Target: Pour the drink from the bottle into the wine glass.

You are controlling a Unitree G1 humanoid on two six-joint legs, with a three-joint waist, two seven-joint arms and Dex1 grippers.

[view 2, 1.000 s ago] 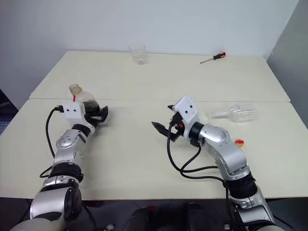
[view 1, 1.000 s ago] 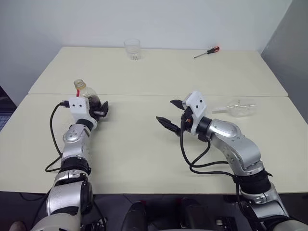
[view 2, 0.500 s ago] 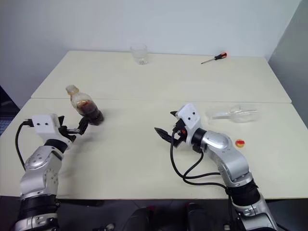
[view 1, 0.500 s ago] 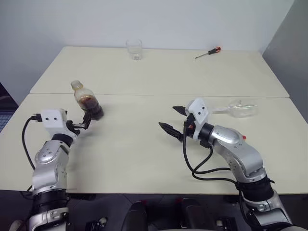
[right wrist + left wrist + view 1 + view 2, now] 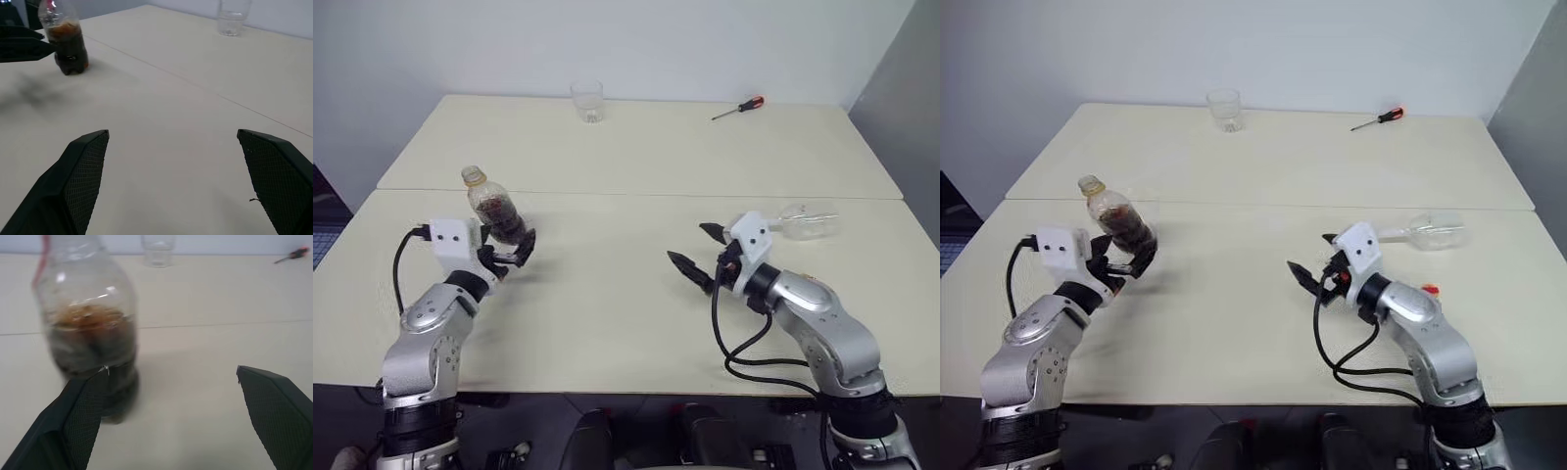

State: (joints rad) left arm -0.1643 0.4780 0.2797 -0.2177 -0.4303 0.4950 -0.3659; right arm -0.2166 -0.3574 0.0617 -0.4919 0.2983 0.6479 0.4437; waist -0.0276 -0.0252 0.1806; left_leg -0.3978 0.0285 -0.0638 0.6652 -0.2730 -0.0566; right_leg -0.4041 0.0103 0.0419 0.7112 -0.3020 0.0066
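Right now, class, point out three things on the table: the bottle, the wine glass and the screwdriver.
bottle (image 5: 500,215): left eye view, on its dark lower body.
wine glass (image 5: 811,219): left eye view, on the bowl, lying on its side.
screwdriver (image 5: 1390,116): right eye view, on its red handle.

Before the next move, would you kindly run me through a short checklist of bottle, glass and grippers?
1. Bottle uncapped: ok, neck bare; its cap appears to lie by the right arm.
2. Bottle upright: not ok, it leans.
3. Left gripper gripping the bottle: not ok, jaws wide, one finger at its base.
4. Wine glass standing: not ok, it lies on its side.
5. Right gripper free: ok, open and holding nothing.
6. Drink present: ok, about half the bottle.
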